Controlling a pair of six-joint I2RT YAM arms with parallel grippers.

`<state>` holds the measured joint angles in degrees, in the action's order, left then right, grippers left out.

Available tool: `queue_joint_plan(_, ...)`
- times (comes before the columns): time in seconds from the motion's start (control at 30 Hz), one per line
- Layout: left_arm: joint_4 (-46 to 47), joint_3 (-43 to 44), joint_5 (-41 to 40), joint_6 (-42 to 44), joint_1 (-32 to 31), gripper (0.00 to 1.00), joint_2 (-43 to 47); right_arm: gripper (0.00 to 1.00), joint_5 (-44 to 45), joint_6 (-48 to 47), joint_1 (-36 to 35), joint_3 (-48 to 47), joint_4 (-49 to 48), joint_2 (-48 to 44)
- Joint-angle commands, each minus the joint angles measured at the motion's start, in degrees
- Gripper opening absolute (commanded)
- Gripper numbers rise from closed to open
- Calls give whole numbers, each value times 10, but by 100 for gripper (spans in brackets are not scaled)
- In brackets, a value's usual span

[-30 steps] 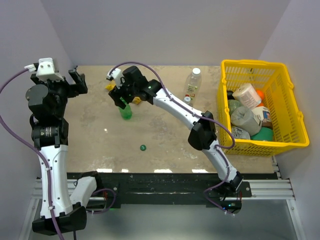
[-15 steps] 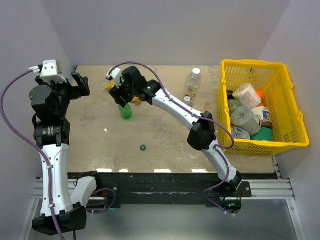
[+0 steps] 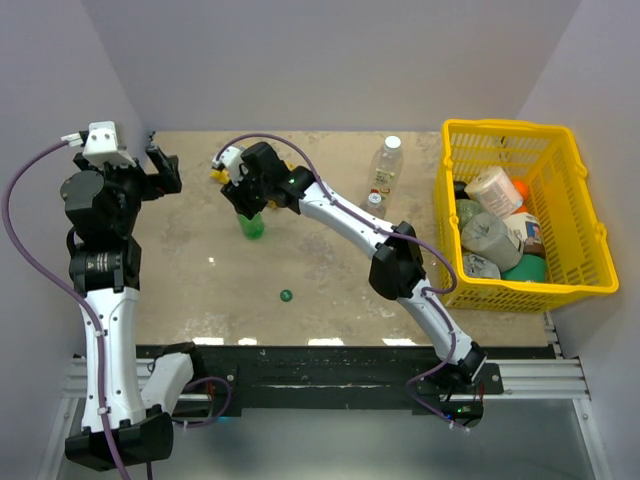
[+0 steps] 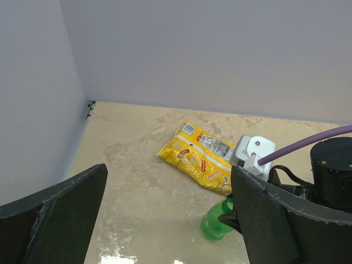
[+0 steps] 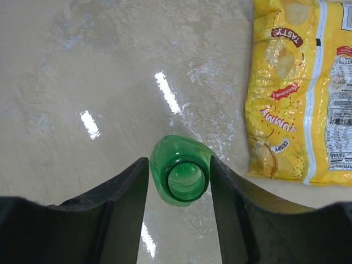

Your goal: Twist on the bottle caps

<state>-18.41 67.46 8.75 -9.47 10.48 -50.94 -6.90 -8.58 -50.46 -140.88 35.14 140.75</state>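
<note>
A green bottle (image 3: 251, 224) stands upright and uncapped at the back left of the table. In the right wrist view its open mouth (image 5: 181, 179) sits between my right gripper's (image 5: 179, 163) two fingers, which press against both sides of its body. My right gripper (image 3: 244, 198) reaches it from above. A dark green cap (image 3: 286, 295) lies alone on the table, nearer the front. A clear bottle (image 3: 386, 165) with a white cap on it stands at the back. My left gripper (image 3: 160, 165) hangs open and empty at the far left, well off the green bottle (image 4: 215, 225).
A yellow snack packet (image 5: 300, 93) lies flat just behind the green bottle. A yellow basket (image 3: 560, 285) with bulky containers fills the right side. A small pale round thing (image 3: 374, 198) sits beside my right arm. Walls close the left, back and right.
My right gripper's jaws have narrowed from well apart to touching the green bottle's sides, and the arm has shifted a little. The left wrist has turned slightly.
</note>
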Motion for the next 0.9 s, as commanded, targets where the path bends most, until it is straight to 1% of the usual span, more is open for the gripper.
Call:
queue_joint_plan(0.0,21,-13,14,-12,3,99,8,40,3,-12,-1,-15,-14,-13)
queue_joint_plan(0.03,23,-15,17,-12,3,99,8,36,3,-14,-1,-14,-14,-12)
queue_joint_plan(0.07,25,-15,24,-6,2,99,8,30,3,-16,-1,-14,-13,-12)
queue_joint_plan(0.1,27,-21,35,2,3,99,8,27,3,-20,-1,-13,-9,-12)
queue_joint_plan(0.17,37,-34,85,36,3,99,7,20,3,-29,0,-8,-4,-24)
queue_joint_plan(0.2,43,-41,103,51,2,100,7,19,2,-32,1,-3,-2,-33)
queue_joint_plan(0.23,50,-48,159,66,3,100,5,17,0,-37,2,3,1,-57)
queue_joint_plan(0.27,46,-54,197,121,3,100,0,16,-13,-39,7,16,5,-71)
queue_joint_plan(0.3,30,-67,233,148,2,100,-3,15,-19,-41,11,24,8,-89)
queue_joint_plan(0.33,22,-74,292,174,3,100,-3,13,-26,-40,15,31,11,-106)
queue_joint_plan(0.37,15,-93,313,222,3,100,-1,12,-43,-41,24,49,14,-141)
queue_joint_plan(0.4,-4,-102,339,248,3,100,2,11,-50,-38,29,60,17,-158)
queue_joint_plan(0.43,-16,-112,386,279,2,100,4,10,-65,-32,33,69,18,-173)
queue_joint_plan(0.47,-28,-132,405,338,2,100,10,10,-75,-26,43,86,19,-204)
queue_joint_plan(0.57,-29,-173,451,378,1,100,19,8,-116,3,55,113,24,-247)
queue_joint_plan(0.63,-24,-186,477,383,-1,100,15,8,-135,18,56,130,18,-268)
queue_joint_plan(0.7,-7,-199,487,370,-11,100,8,8,-159,26,59,150,8,-291)
queue_joint_plan(0.73,1,-203,493,356,-13,100,4,8,-188,26,60,158,3,-298)
queue_joint_plan(0.83,60,-216,511,303,-25,100,1,7,-212,31,60,198,-32,-328)
queue_joint_plan(0.87,71,-218,510,296,-39,100,0,8,-221,34,62,217,-43,-333)
